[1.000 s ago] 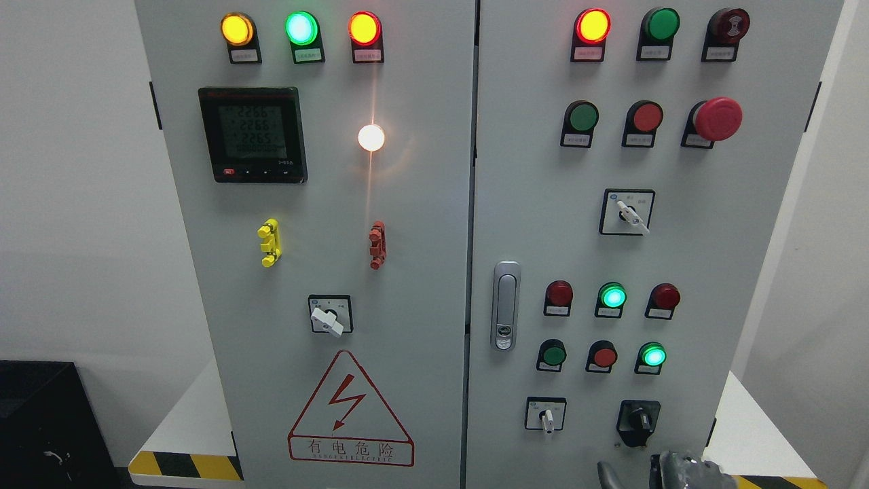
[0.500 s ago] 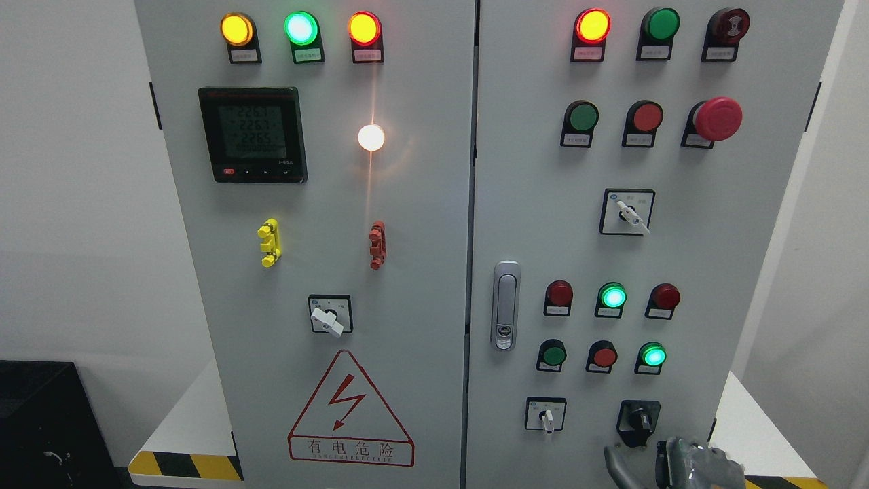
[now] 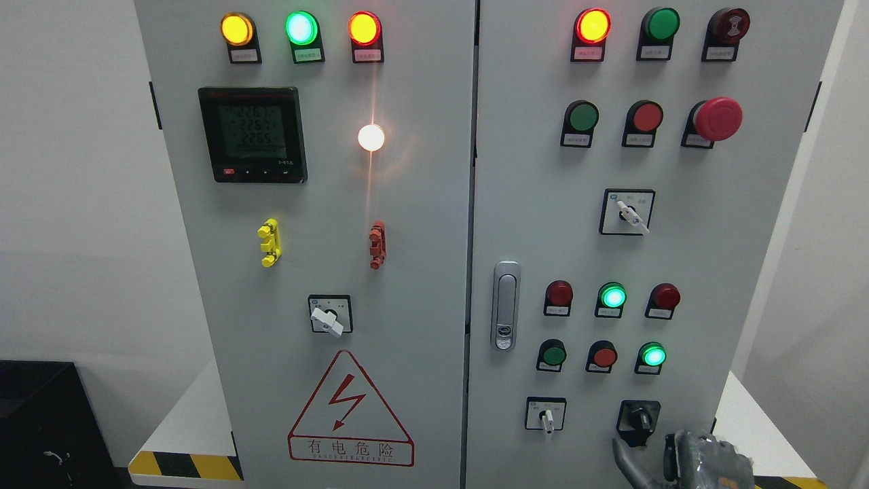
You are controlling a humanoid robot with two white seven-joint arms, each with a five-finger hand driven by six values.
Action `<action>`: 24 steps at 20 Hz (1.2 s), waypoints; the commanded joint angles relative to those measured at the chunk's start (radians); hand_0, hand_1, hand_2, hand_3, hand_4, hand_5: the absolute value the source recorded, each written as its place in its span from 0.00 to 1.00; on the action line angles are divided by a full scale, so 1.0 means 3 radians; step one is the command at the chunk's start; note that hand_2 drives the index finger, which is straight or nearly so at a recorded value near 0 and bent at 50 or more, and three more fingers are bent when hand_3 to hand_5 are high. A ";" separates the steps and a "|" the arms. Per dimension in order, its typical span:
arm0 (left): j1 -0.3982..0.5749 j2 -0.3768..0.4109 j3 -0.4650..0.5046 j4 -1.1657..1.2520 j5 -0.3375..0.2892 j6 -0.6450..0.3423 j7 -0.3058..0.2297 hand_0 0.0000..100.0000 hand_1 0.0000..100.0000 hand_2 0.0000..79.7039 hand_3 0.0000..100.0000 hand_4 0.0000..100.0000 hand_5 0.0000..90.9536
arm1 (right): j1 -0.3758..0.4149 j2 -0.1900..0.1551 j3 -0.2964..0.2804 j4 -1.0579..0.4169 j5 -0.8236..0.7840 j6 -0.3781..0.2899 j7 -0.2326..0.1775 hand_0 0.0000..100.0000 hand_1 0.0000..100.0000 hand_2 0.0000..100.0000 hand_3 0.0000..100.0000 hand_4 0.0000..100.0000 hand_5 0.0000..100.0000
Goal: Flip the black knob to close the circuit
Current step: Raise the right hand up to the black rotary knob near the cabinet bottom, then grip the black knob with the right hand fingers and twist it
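Black knob [image 3: 639, 419] untouched on grey cabinet [image 3: 421, 285], right hand [image 3: 686, 462] just below, fingers loosely spread, holding nothing.

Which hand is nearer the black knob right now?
Right. The right hand sits just below and right of the black knob, not touching it. The left hand isn't in view.

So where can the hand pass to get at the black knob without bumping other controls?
Bare panel lies right of the black knob, out to the cabinet edge, and below it, where the right hand sits. Crowded: the white-lever selector switch to its left, and the lit green lamp and red button above.
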 commanded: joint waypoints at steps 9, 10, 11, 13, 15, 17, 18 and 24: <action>0.0077 0.0003 0.0000 -0.0097 0.0000 0.0000 -0.0001 0.12 0.56 0.00 0.00 0.00 0.00 | -0.0083 -0.0011 -0.0068 0.0125 0.0006 0.0084 -0.0009 0.00 0.00 0.96 1.00 0.97 0.95; 0.0077 0.0003 0.0000 -0.0097 0.0000 0.0000 -0.0001 0.12 0.56 0.00 0.00 0.00 0.00 | -0.0078 -0.0011 -0.0073 0.0125 0.0006 0.0084 -0.0009 0.00 0.00 0.96 1.00 0.97 0.95; 0.0077 -0.0002 0.0000 -0.0097 0.0000 0.0000 -0.0001 0.12 0.56 0.00 0.00 0.00 0.00 | -0.0078 -0.0011 -0.0073 0.0125 0.0006 0.0084 -0.0014 0.00 0.00 0.96 1.00 0.97 0.95; 0.0077 -0.0002 0.0000 -0.0097 0.0000 0.0000 -0.0001 0.12 0.56 0.00 0.00 0.00 0.00 | -0.0078 -0.0011 -0.0073 0.0135 0.0006 0.0084 -0.0009 0.00 0.00 0.96 1.00 0.97 0.95; 0.0077 -0.0002 0.0000 -0.0097 0.0000 0.0000 -0.0001 0.12 0.56 0.00 0.00 0.00 0.00 | -0.0068 -0.0011 -0.0093 0.0151 0.0011 0.0084 -0.0009 0.00 0.00 0.96 1.00 0.97 0.94; 0.0077 0.0003 0.0000 -0.0097 0.0000 0.0000 -0.0001 0.12 0.56 0.00 0.00 0.00 0.00 | -0.0063 -0.0011 -0.0093 0.0156 0.0026 0.0084 -0.0009 0.00 0.01 0.95 1.00 0.97 0.94; 0.0077 -0.0002 0.0000 -0.0097 0.0000 0.0000 -0.0001 0.12 0.56 0.00 0.00 0.00 0.00 | -0.0063 -0.0011 -0.0098 0.0161 0.0031 0.0084 -0.0009 0.00 0.01 0.95 1.00 0.97 0.94; 0.0077 0.0003 0.0000 -0.0097 0.0000 0.0000 -0.0001 0.12 0.56 0.00 0.00 0.00 0.00 | -0.0078 -0.0016 -0.0129 0.0166 0.0031 0.0089 -0.0004 0.00 0.02 0.96 1.00 0.97 0.94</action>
